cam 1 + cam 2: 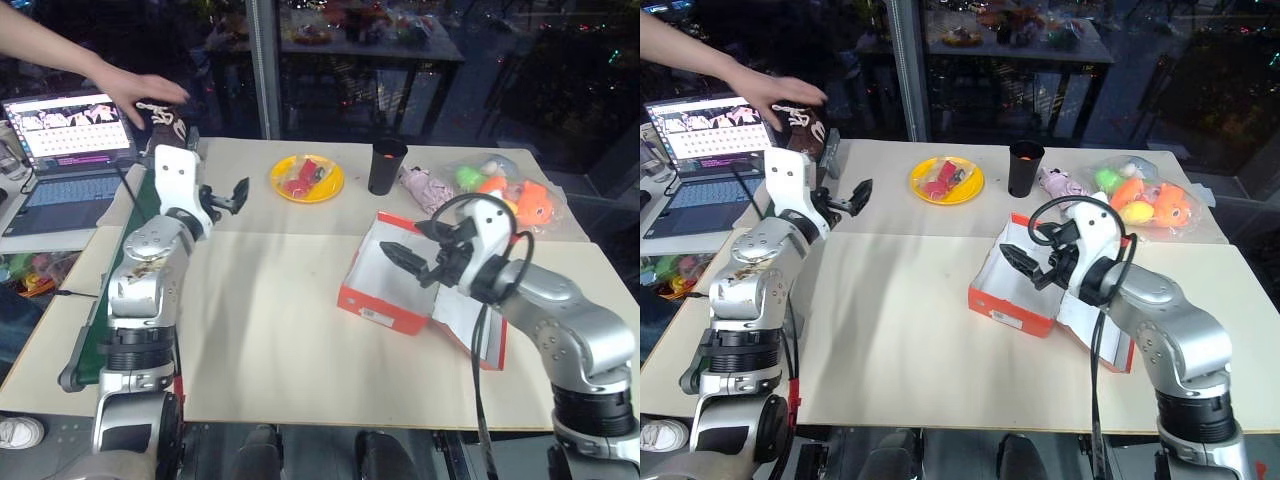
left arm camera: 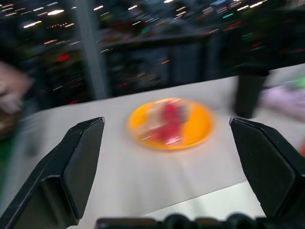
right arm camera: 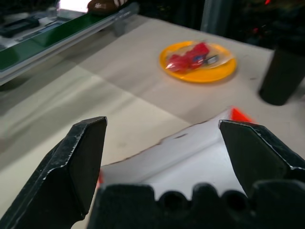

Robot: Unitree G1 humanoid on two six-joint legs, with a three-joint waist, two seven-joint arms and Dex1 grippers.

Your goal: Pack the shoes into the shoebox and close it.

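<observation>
Right hand above labelled shoebox

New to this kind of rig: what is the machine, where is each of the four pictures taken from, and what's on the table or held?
It is a humanoid robot. Two pictures come from its head, looking down over its arms; two from its wrists, looking along its black fingers. The left gripper and right gripper are open and hold nothing. On the table stands the red-orange shoebox, open, white inside. Behind are a yellow plate, a dark cup and bagged toys. At the far left corner a person's hand rests on a brown shoe, beside a laptop.
</observation>
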